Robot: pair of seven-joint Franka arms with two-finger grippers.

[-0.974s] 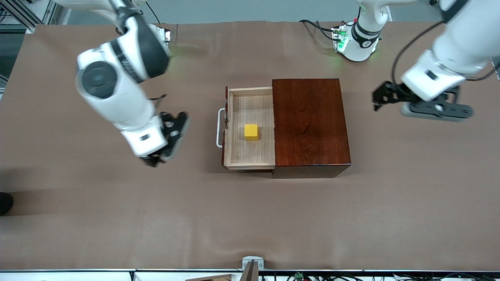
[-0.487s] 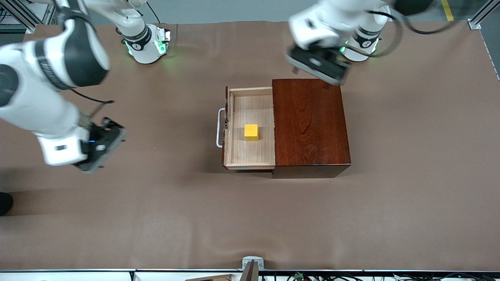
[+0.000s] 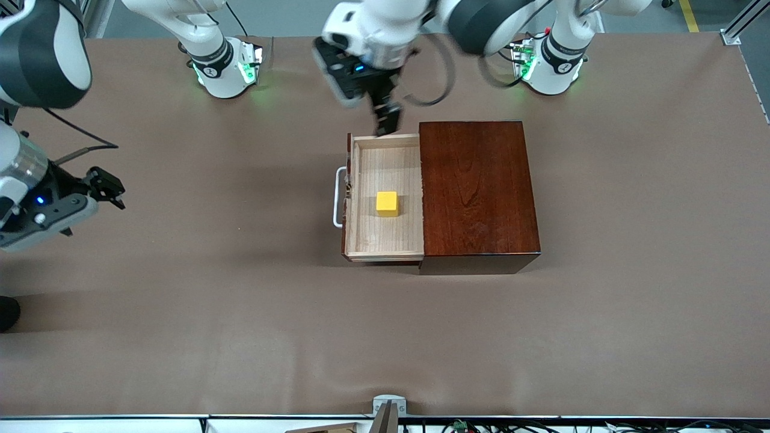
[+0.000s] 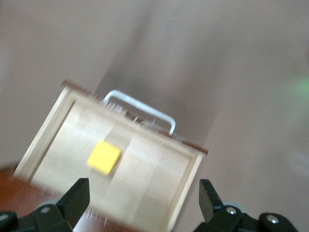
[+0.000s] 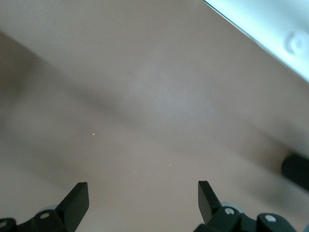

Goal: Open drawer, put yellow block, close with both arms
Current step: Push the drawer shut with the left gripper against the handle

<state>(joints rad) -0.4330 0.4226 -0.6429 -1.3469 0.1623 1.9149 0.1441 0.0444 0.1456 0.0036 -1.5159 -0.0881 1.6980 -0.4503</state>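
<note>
The right claw [image 3: 105, 191] hangs over bare desk [image 3: 180, 300] at the right arm's end, well apart from the box. Its two fingers [image 5: 77, 200] stand wide apart, released, and nothing is between them; under them only the brown desk shows.

In the middle of the desk the drawer [image 3: 385, 198] is pulled out of the dark mahogany box [image 3: 478, 192] toward the right arm's end. Its white handle [image 3: 338, 197] points the same way. The yellow block [image 3: 387, 203] lies inside the drawer, on the pale wooden floor, about in the middle and touching no wall.

The left claw [image 3: 385, 120] reaches in from the left arm's base and hangs over the drawer wall farthest from the front camera. Its fingers [image 4: 77, 195] are spread wide, released and empty. The left wrist view looks down on the drawer [image 4: 120, 164], the block [image 4: 104, 157] and the handle [image 4: 140, 108].
</note>
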